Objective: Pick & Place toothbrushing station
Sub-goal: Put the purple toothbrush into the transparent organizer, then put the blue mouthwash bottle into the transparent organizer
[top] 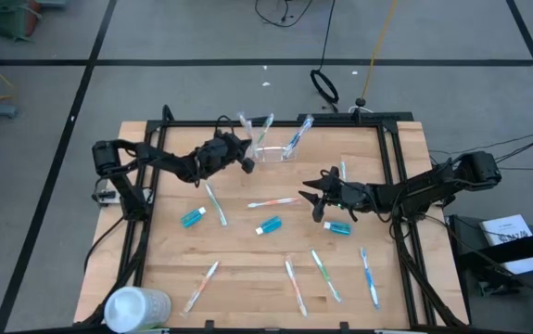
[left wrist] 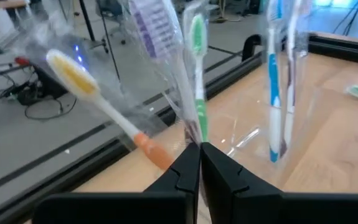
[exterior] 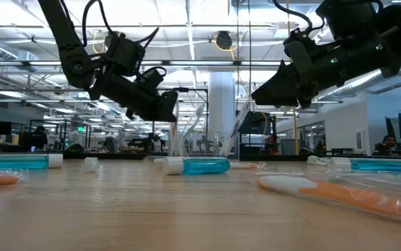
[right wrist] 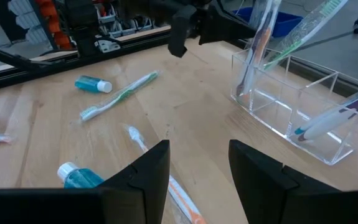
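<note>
Clear holder at the table's far edge is being loaded: left gripper is clamped on a wrapped brush at its left bin, release is judged next, while right gripper hangs open mid-table over loose brushes and a tube.

Left gripper closed — right gripper agape

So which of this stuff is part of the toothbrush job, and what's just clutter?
Job:
- clear holder
- brushes standing in it
- loose toothbrushes
- blue toothpaste tubes
- left gripper at the holder, jaws shut

Clutter:
- whitish round container
- cables on the floor
</note>
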{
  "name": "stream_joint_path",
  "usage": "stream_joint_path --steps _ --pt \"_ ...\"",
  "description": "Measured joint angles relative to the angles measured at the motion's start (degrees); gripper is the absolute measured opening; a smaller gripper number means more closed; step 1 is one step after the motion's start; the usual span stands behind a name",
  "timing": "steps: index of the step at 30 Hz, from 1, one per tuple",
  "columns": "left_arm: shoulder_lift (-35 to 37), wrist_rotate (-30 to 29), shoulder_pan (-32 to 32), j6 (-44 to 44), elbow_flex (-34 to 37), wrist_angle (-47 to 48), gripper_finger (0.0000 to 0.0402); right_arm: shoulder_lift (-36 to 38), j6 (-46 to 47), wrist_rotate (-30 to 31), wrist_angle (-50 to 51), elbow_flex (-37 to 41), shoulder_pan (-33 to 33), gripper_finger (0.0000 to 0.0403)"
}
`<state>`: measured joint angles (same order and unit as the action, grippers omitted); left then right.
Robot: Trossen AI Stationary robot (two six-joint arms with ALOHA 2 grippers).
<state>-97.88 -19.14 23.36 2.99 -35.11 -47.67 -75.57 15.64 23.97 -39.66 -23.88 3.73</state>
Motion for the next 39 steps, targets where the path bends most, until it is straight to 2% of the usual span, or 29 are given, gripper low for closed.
stream_joint_path --steps 3,7,13,17,22,28,32,35,39 --pt "1.6 -0.6 0.0 -0.1 0.0 0.0 0.0038 0.0 0.0 0.0 0.0 0.0 0.0 0.0155" --pt "4.4 -0.9 0.6 1.3 0.0 3.1 0.0087 0.0 0.0 0.0 0.0 0.0 0.0 0.0155" --pt "9.4 -1.0 1.8 2.7 0.0 12.8 0.0166 0.0 0.1 0.0 0.0 0.0 0.0 0.0155" --pt "14.7 -1.0 1.6 1.9 0.0 19.4 0.0195 0.0 0.1 0.0 0.0 0.0 0.0 0.0155" --pt "23.0 1.8 -0.4 2.0 0.0 29.2 0.0202 0.0 0.1 0.0 0.1 0.0 0.0 0.0155" --pt "29.5 11.1 -4.8 2.1 0.0 40.7 0.0202 0.0 -0.2 -0.4 3.1 0.0 0.0 0.0155" --pt "30.1 16.1 -8.3 5.1 0.0 42.4 0.0202 0.0 -0.5 -5.4 5.0 0.0 0.0 0.0155" --pt "30.0 17.2 -10.6 5.3 0.0 42.4 0.0202 0.0 -6.8 -13.7 4.6 -0.2 1.3 0.0155" --pt "30.0 17.2 -12.3 4.8 0.0 41.8 0.0202 0.0 -10.0 -15.2 5.4 -2.7 5.1 0.0155"
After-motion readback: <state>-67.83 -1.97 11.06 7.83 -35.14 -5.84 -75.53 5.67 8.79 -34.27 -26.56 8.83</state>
